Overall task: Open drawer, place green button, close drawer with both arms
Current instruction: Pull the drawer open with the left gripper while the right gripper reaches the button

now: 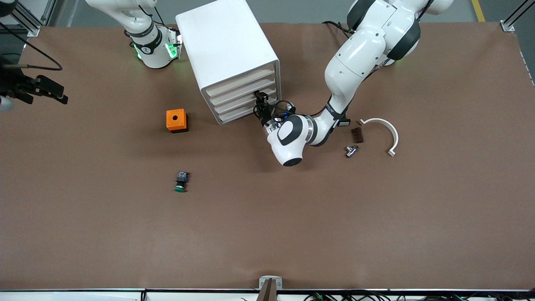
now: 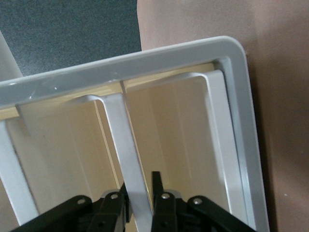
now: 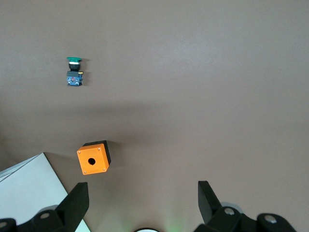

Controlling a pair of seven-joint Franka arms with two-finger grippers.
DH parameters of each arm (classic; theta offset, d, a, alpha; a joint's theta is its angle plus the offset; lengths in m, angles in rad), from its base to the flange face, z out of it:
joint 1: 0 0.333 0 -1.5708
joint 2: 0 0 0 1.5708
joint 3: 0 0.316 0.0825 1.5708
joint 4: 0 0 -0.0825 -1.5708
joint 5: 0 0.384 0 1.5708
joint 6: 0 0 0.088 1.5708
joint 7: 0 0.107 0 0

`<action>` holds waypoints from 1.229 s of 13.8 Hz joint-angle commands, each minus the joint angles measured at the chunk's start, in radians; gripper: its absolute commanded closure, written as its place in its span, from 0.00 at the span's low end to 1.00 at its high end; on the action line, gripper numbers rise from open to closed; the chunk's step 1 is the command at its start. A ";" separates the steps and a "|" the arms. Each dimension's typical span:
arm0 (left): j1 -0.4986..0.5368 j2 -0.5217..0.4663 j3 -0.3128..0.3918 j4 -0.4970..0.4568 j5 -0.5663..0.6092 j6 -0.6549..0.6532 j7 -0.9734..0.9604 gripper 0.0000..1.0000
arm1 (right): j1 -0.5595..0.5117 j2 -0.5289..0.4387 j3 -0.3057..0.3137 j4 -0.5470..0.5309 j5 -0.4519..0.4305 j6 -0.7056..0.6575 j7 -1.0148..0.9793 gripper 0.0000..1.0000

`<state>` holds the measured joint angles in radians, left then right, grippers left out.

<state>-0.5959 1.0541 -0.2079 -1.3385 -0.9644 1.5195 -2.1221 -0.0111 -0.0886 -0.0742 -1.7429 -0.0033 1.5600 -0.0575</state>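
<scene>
Front view showed the task barely begun: every drawer of the white cabinet sat flush, and the button lay untouched on the brown bench, green cap toward the camera, well apart from both claws and nearer the camera than the cabinet. The left claw was pressed up to the cabinet's front at the end nearest the left arm, level with the drawer third from the top as best as could be judged; the left wrist view showed its black fingers set to either side of a white front lip there with slim gaps showing, so it read as nearly closed around the lip but not clearly clamped. Opening, placing the button and closing were all left. The right arm was moving, its claw hanging spread and empty over the bench beside the cabinet. Below that claw stood an orange box with a hole, between it and the button, a thing to be cleared on any reach. Off the left claw's wrist, toward the left arm's end, lay a white curved clip, a small dark brown piece and a little metal fitting, none in the drawer's path.
</scene>
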 commanded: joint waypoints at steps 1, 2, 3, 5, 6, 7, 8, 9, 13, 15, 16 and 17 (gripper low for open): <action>0.013 0.009 -0.002 0.012 -0.030 -0.021 -0.016 0.85 | -0.017 0.094 0.004 0.062 0.003 -0.023 -0.018 0.00; 0.019 0.009 -0.002 0.012 -0.030 -0.027 -0.013 0.86 | -0.017 0.099 0.004 0.066 -0.009 -0.021 -0.019 0.00; 0.030 0.009 -0.001 0.012 -0.031 -0.027 -0.013 0.86 | -0.020 0.104 0.004 0.066 -0.012 -0.020 -0.024 0.00; 0.056 0.011 -0.001 0.012 -0.033 -0.027 -0.012 0.86 | -0.023 0.125 0.002 0.081 -0.015 -0.018 -0.024 0.00; 0.067 0.011 -0.002 0.012 -0.045 -0.027 -0.012 0.86 | -0.030 0.132 0.002 0.085 -0.015 -0.018 -0.019 0.00; 0.082 0.011 -0.001 0.012 -0.053 -0.027 -0.012 0.86 | -0.041 0.132 0.002 0.085 -0.009 -0.018 -0.022 0.00; 0.099 0.011 -0.001 0.012 -0.054 -0.027 -0.012 0.85 | -0.047 0.141 0.004 0.083 0.003 -0.008 -0.016 0.00; 0.117 0.012 -0.001 0.013 -0.054 -0.027 -0.012 0.85 | -0.044 0.156 0.004 0.083 0.005 0.020 -0.013 0.00; 0.195 0.012 -0.001 0.013 -0.054 -0.027 -0.010 0.85 | -0.004 0.246 0.007 0.068 0.023 0.182 0.014 0.00; 0.229 0.012 -0.001 0.013 -0.053 -0.027 -0.009 0.85 | 0.029 0.285 0.008 0.057 0.023 0.228 0.053 0.00; 0.240 0.012 -0.001 0.015 -0.053 -0.027 -0.009 0.85 | 0.046 0.296 0.008 0.045 0.023 0.265 0.095 0.00; 0.251 0.012 -0.001 0.013 -0.051 -0.027 -0.007 0.84 | 0.069 0.311 0.007 0.034 0.023 0.297 0.138 0.00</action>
<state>-0.3695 1.0548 -0.2038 -1.3374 -0.9997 1.5117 -2.1231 0.0238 0.2065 -0.0660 -1.6975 0.0151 1.8174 0.0090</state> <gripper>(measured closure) 0.841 0.000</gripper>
